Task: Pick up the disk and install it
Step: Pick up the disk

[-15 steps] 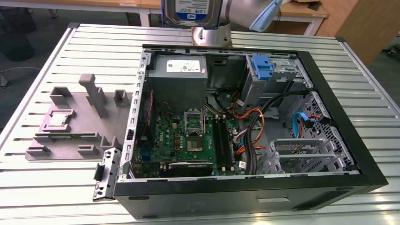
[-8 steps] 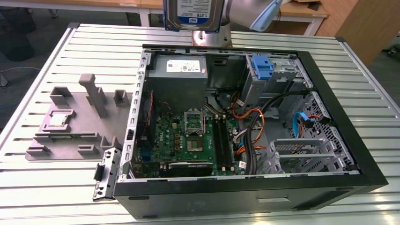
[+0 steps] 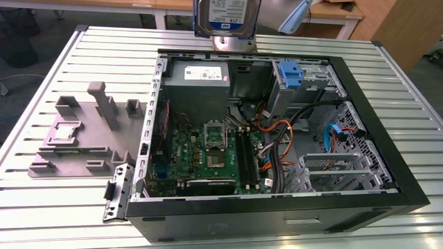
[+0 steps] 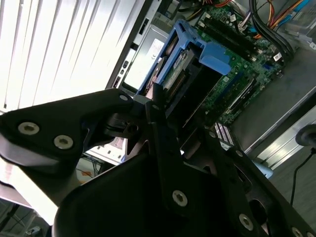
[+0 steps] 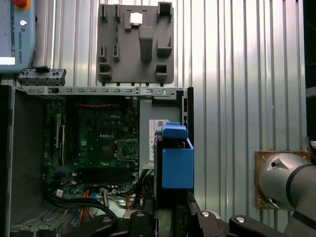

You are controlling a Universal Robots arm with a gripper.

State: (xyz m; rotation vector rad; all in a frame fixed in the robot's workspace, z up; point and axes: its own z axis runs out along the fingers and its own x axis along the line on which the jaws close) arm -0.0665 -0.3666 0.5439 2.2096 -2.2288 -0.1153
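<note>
The disk (image 3: 227, 15) hangs in the air above the far edge of the open computer case (image 3: 277, 212), its white label with a blue band facing the exterior view. In the second wrist view my gripper (image 4: 157, 101) is shut on the disk (image 4: 174, 66), with black fingers (image 4: 160, 123) clamped on its end and the blue carrier wrapped around the metal body. In the first wrist view the disk's blue carrier (image 5: 177, 160) sticks out from my gripper (image 5: 168, 219), over the case's power supply side.
Inside the case lie a green motherboard (image 3: 211, 153), a grey power supply box (image 3: 197, 78), a blue bracket (image 3: 292, 75) on the metal bay, and loose cables (image 3: 280, 135). A grey fixture plate (image 3: 83, 135) sits on the slatted metal table (image 3: 111, 46) at the exterior view's left.
</note>
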